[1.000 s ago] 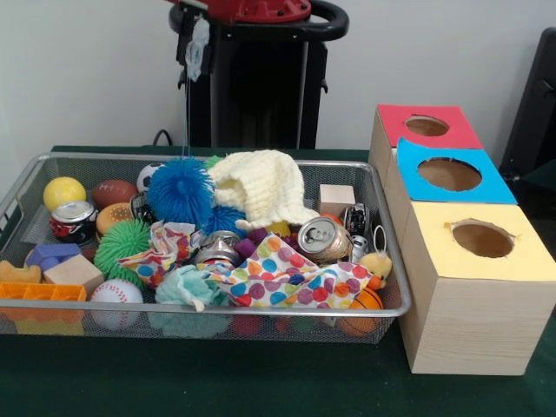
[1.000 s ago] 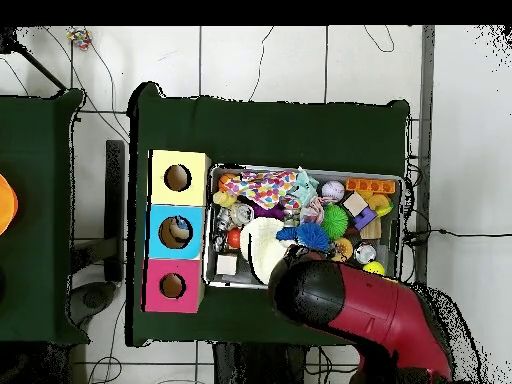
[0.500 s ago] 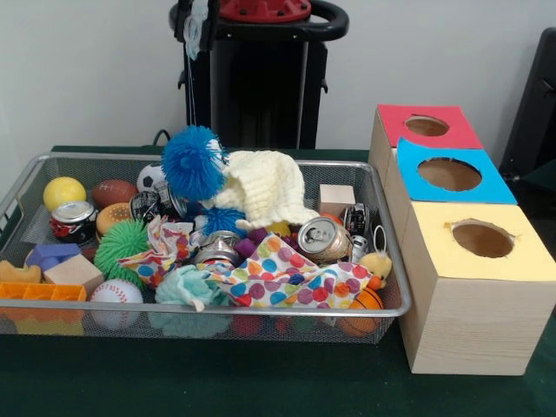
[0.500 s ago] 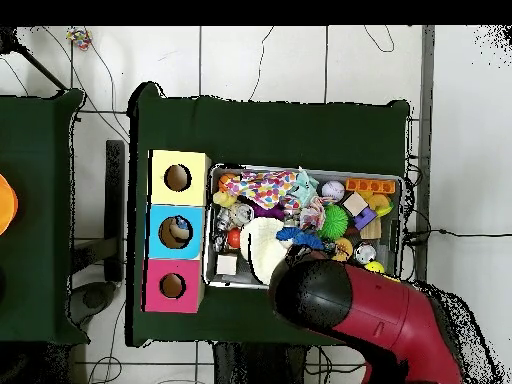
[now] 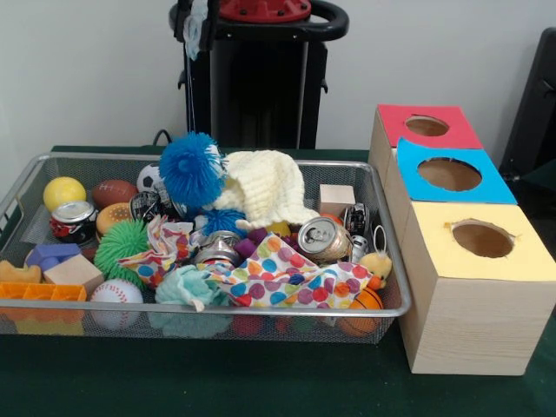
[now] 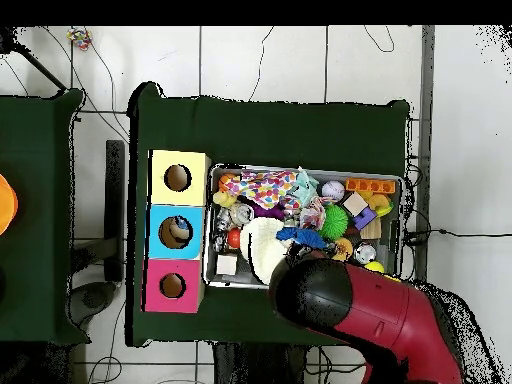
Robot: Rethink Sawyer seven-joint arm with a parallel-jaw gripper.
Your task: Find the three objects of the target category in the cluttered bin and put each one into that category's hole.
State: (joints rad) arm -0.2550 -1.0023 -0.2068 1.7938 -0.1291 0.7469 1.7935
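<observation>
Raised a little since half a second ago, the fuzzy blue spiky ball (image 5: 192, 169) is seen hanging on a thin string just above the clutter in the wire mesh bin (image 5: 261, 310), touching the cream knitted cloth (image 5: 265, 188) beside it. Everything else in the bin is unchanged. The tool (image 5: 196, 24) is glimpsed above the ball at the top edge; whether it is wide or narrow cannot be told. A green spiky ball (image 5: 122, 245) lies at the left of the bin, a dented silver can (image 5: 322, 239) and polka-dot fabric (image 5: 287, 278) toward its right. Just right of the bin stand the red-topped box (image 5: 426, 127), blue-topped box (image 5: 450, 174) and yellow-topped box (image 5: 479, 240), each with a round hole, on the green-covered bench (image 5: 217, 382).
</observation>
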